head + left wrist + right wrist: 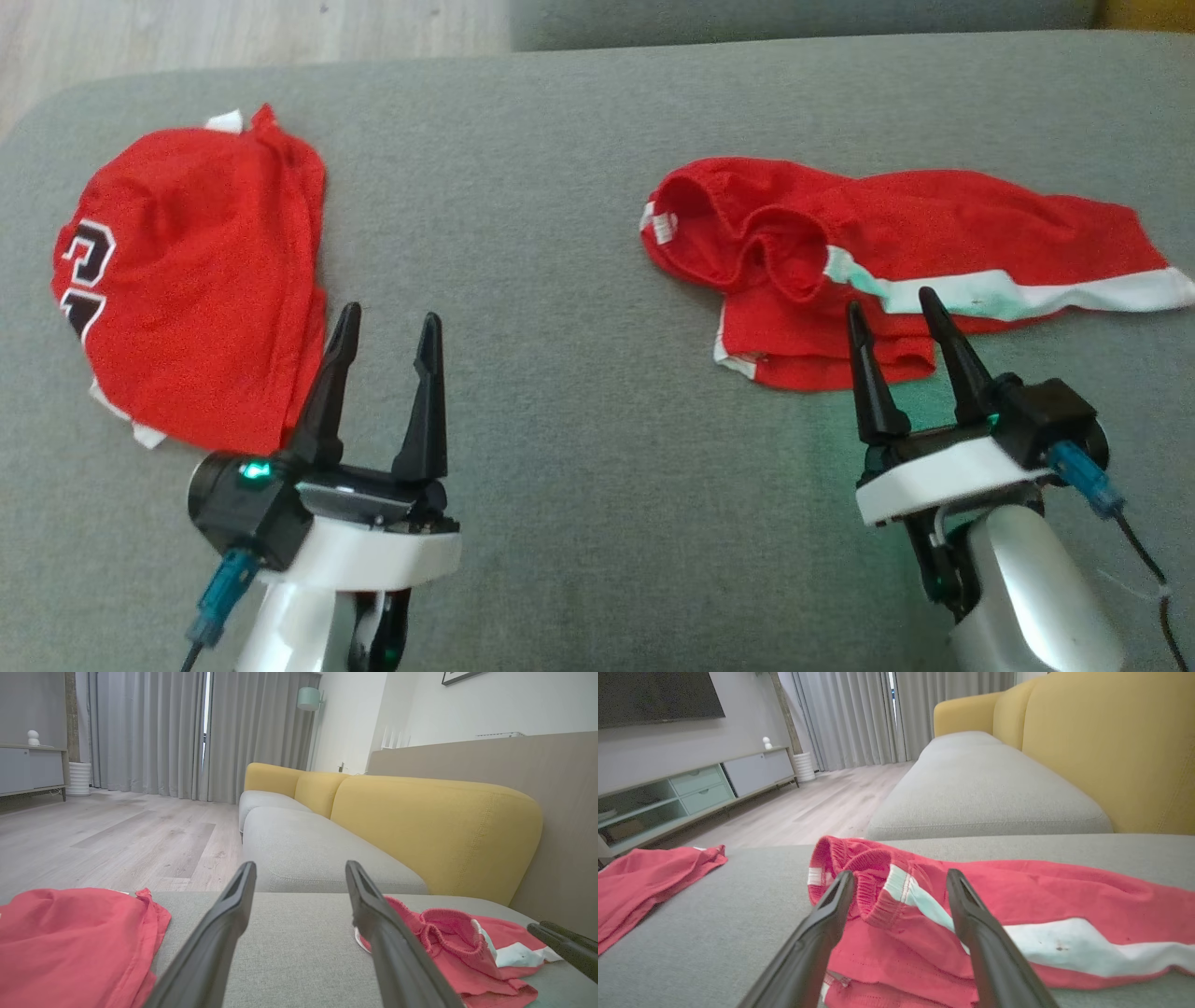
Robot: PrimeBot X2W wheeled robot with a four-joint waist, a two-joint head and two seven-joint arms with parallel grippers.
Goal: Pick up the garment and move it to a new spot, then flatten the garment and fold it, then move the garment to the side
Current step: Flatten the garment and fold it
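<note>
Two red garments lie on the grey cushion (pixel 579 392). A crumpled pair of red shorts with a white stripe (pixel 896 243) (pixel 1017 905) (pixel 448 938) lies at the right. A red jersey with black lettering (pixel 187 280) (pixel 70 942) (pixel 644 882) lies bunched at the left. My right gripper (pixel 892 301) (pixel 901 873) stands open at the near edge of the shorts, its fingers over the hem and nothing between them. My left gripper (pixel 390 315) (pixel 300 865) is open above bare cushion, just right of the jersey.
A yellow-backed sofa (pixel 420 826) (pixel 1087 742) runs on beyond the cushion. Wooden floor (pixel 117 835), grey curtains and a low TV cabinet (pixel 668 798) lie past the cushion's far edge. Bare grey cushion stretches between the two garments.
</note>
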